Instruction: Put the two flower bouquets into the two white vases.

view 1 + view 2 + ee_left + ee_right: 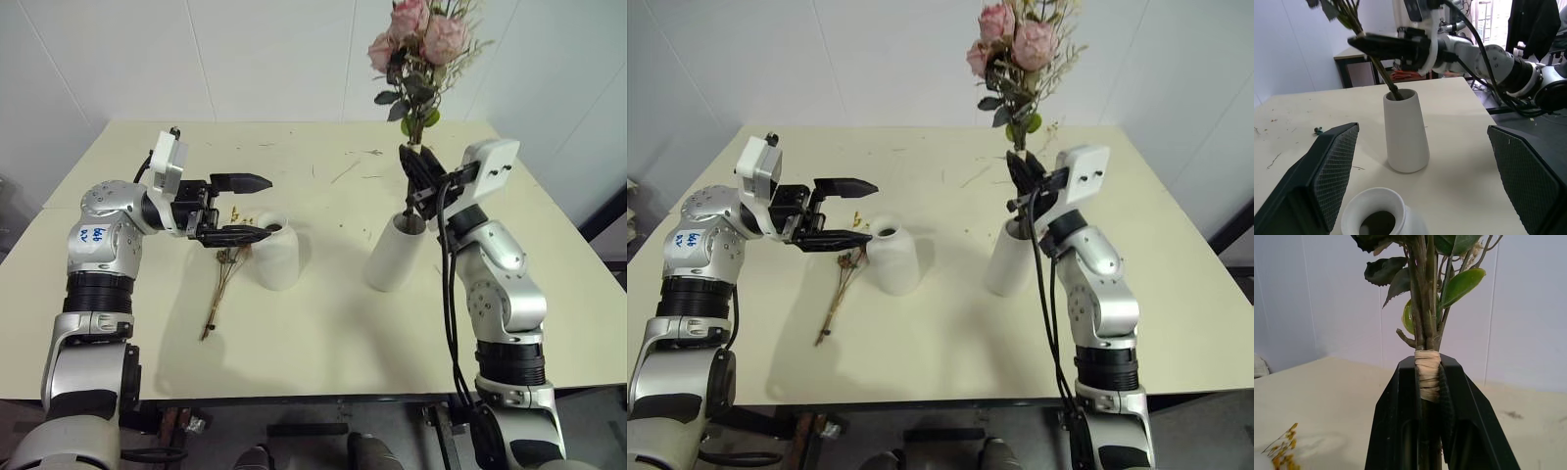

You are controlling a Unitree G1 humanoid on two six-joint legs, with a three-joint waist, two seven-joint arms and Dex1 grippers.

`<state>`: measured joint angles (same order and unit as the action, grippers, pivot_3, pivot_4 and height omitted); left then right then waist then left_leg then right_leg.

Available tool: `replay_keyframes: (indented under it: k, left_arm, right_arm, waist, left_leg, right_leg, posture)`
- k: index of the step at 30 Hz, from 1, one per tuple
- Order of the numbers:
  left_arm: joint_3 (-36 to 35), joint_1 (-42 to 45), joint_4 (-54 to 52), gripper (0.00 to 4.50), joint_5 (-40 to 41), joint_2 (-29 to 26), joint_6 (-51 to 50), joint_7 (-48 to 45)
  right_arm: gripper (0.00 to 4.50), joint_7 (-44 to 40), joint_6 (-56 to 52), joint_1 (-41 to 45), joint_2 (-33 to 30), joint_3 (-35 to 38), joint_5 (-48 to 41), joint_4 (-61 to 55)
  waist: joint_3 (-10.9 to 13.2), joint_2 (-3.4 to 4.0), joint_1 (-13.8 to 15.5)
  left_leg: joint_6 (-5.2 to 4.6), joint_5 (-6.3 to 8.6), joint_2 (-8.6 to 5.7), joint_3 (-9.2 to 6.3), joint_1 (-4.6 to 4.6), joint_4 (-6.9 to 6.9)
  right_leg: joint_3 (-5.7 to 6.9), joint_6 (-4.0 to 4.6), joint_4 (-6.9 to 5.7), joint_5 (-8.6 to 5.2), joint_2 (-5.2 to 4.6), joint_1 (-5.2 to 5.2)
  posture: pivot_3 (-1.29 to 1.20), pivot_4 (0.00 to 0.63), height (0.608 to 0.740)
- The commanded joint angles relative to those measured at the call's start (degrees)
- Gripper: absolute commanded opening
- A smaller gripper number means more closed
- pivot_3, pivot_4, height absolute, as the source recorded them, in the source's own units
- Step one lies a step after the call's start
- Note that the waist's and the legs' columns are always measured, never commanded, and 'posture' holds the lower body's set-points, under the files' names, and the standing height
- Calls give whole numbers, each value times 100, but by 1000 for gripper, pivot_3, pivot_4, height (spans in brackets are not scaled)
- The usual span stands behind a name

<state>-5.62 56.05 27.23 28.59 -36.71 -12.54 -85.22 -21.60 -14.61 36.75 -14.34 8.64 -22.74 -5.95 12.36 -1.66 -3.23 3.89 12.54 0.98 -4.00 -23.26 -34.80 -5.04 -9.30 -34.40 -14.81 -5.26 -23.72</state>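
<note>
From my head, a cream table (323, 333) flecked with twig scraps (345, 171) stands against white wall panels. Two white vases stand on it: a short rounded matte bottle (276, 252) and a taller plain cylinder (396, 253). There are two bouquets. My right gripper (419, 181) pinches the large pink-rose bunch (419, 44) upright, stems down in the cylinder's mouth. The thin yellow-orange dried sprig (223, 279) lies flat beside the bottle, its long axis running toward me. My left gripper (247, 206) hangs spread over the bottle.

From my left wrist, both vases stand between my fingers (1327, 181).

From my right wrist, my fingers (1396, 431) clamp the stems at their raffia binding (1427, 374).
</note>
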Motion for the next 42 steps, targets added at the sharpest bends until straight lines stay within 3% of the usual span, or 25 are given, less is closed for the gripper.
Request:
replay_keyframes:
  k: [1, 10, 23, 24, 30, 38, 42]
  left_arm:
    - [-72, 43, -231, 4500, 22, -90, -9, 6]
    - [-74, 68, -207, 4500, 7, -87, 8, 23]
    - [-38, 216, 15, 4500, -91, 17, 105, 39]
    - [-37, 221, 26, 4500, -97, 26, 112, 37]
    - [-24, 261, 131, 4500, -152, 86, 180, 50]
    - [-94, 323, 362, 4500, -344, 146, 344, 429]
    - [-330, 215, 198, 4500, -553, 79, 247, 1567]
  right_arm:
    - [116, -70, 297, -141, 102, -22, -40, -201]
    - [116, -5, 379, -575, 137, -64, -9, -495]
    - [4300, -207, -376, -1139, -397, -13, -351, -1615]
    - [4460, -234, -488, -1195, -488, 11, -419, -1736]
    - [4460, -576, -1232, -1612, -1341, 255, -848, -2391]
    - [4460, -1522, -2367, -2217, -3249, 1452, -2058, -3041]
    - [4460, -2098, -2762, -2446, -3912, 1977, -2822, -3214]
  waist:
    - [0, 0, -1]
    - [0, 0, 5]
    - [0, 0, 19]
    - [0, 0, 21]
    - [0, -1, 37]
    - [1, -4, 117]
    - [1, -6, 147]
  left_leg:
    - [0, 0, 0, 0, 0, 0]
    - [0, 0, 0, 0, 2, -2]
    - [0, 0, 0, -3, 3, -1]
    - [0, 0, 0, -3, 3, -1]
    - [0, 0, -1, -3, 2, -1]
    - [-5, 4, -1, -2, 0, -6]
    - [-5, 5, 0, -2, -1, -10]
  right_leg:
    - [0, 0, 0, 0, 0, 0]
    - [0, 1, 10, -1, 0, 0]
    - [0, 4, 10, -7, 1, 0]
    - [1, 4, 10, -8, 1, 0]
    - [0, 4, 16, -8, 0, 1]
    - [0, 4, 32, -8, -1, 6]
    - [1, 2, 34, -7, -2, 9]
  posture:
    - [0, 150, 740]
    - [0, 150, 740]
    - [0, 150, 740]
    - [0, 150, 740]
    - [0, 150, 740]
    - [0, 150, 740]
    - [0, 150, 740]
